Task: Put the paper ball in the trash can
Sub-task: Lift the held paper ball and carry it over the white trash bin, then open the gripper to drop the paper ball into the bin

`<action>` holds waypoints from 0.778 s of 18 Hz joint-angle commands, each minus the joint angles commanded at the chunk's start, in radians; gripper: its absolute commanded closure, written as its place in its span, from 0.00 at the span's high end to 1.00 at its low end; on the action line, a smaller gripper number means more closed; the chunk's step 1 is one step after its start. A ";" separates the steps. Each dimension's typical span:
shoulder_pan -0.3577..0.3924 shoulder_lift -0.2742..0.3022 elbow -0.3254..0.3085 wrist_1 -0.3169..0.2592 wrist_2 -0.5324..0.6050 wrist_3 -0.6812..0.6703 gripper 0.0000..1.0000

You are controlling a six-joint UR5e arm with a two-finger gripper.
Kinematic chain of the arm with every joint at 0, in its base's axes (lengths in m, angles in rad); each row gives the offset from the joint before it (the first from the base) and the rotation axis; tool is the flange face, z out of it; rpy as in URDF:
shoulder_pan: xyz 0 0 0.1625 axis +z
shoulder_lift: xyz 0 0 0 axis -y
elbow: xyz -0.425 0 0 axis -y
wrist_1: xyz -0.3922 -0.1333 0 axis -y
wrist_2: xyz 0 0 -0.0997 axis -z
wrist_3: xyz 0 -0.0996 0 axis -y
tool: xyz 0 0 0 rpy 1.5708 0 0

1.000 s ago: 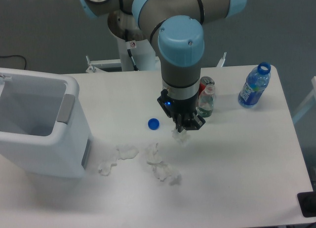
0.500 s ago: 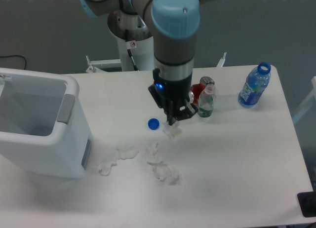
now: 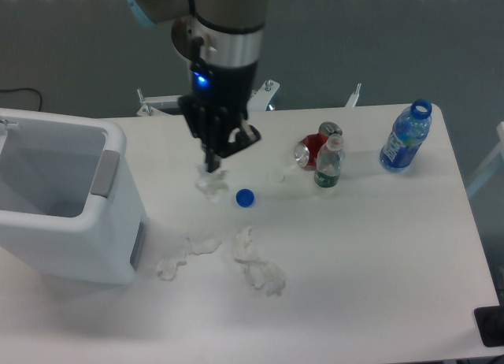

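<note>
Gripping paper ball (image 3: 211, 183), tool (image 3: 212, 167) beside blue cap (image 3: 245, 197).

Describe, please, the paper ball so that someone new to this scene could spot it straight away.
Start at the trash can on the table's left, then look right to the gripper. The paper ball hangs from its fingertips, just left of the blue bottle cap. Unlike the flat paper scraps nearer the front edge, it is a compact lumpy wad.

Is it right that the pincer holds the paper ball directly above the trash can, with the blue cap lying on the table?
Not quite. The camera view shows the pincer holding the paper ball over the table, right of the trash can. The blue cap does lie there.
</note>
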State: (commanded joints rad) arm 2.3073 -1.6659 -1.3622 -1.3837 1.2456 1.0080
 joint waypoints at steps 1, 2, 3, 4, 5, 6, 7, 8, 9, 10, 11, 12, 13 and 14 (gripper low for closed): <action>-0.023 0.000 0.000 0.003 -0.003 -0.020 0.00; -0.047 0.002 0.000 0.011 -0.011 -0.041 0.00; -0.072 0.003 0.000 0.015 -0.017 -0.064 0.00; -0.094 0.003 0.002 0.017 -0.021 -0.081 0.00; -0.117 0.005 0.000 0.023 -0.028 -0.097 0.00; -0.135 0.006 0.000 0.028 -0.037 -0.109 0.00; -0.149 0.014 0.000 0.028 -0.040 -0.117 0.00; -0.161 0.017 0.000 0.028 -0.040 -0.121 0.00; -0.173 0.017 -0.002 0.028 -0.041 -0.123 0.00; -0.189 0.017 -0.003 0.028 -0.043 -0.123 0.00; -0.201 0.017 -0.011 0.029 -0.041 -0.123 0.01; -0.212 0.015 -0.014 0.029 -0.041 -0.121 0.07; -0.221 0.012 -0.015 0.029 -0.041 -0.120 0.13; -0.229 0.011 -0.017 0.028 -0.041 -0.117 0.22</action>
State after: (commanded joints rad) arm 2.0786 -1.6551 -1.3790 -1.3560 1.2042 0.8912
